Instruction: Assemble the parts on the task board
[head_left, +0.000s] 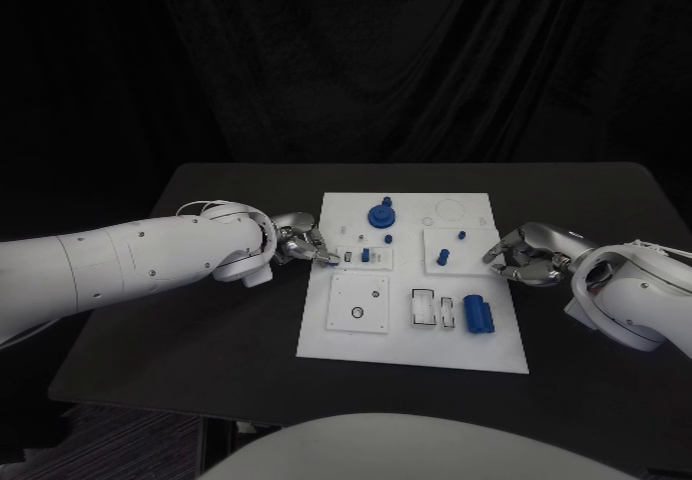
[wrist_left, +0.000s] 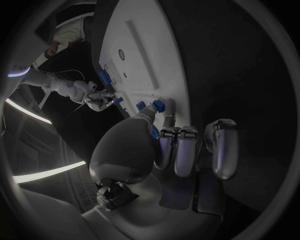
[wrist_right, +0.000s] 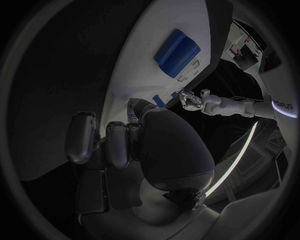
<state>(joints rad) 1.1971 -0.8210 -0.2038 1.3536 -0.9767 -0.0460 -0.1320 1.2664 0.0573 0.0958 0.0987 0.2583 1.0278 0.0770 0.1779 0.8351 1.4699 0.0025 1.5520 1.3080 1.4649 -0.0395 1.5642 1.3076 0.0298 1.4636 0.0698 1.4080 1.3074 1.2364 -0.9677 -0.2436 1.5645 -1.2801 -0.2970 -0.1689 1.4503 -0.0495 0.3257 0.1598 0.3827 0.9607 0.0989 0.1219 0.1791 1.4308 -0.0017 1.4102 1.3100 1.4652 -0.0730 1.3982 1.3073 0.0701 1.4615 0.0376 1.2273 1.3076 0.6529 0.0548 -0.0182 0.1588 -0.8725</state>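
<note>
- Left hand (head_left: 300, 245) reaches over the left edge of the white task board (head_left: 411, 350), which lies in the middle of the black table (head_left: 202, 330); its fingertips sit at a small blue part (head_left: 366, 255) in the board's middle-left area.
- Whether that hand pinches the part or only touches it cannot be told; in the left wrist view the fingers (wrist_left: 181, 150) curl downward beside the board's edge, with small blue pieces (wrist_left: 155, 106) just past them.
- Right hand (head_left: 526, 255) hovers at the board's right edge with its fingers curled inward; nothing can be seen in its grasp, though the palm is turned away from the head camera.
- Near the right hand, two small blue pegs (head_left: 443, 256) stand on a raised white square, and a larger blue block (head_left: 477, 312) lies on the board below them, just beside the hand's side of the board.
- At the board's far end stands a round blue knob (head_left: 382, 214), well apart from both hands.
- In the right wrist view the blue block (wrist_right: 177, 46) shows large beyond the curled fingers (wrist_right: 119, 145), and the left hand (wrist_right: 189, 98) appears across the board.
- Recesses on the board's near half are too small to make out in detail.
</note>
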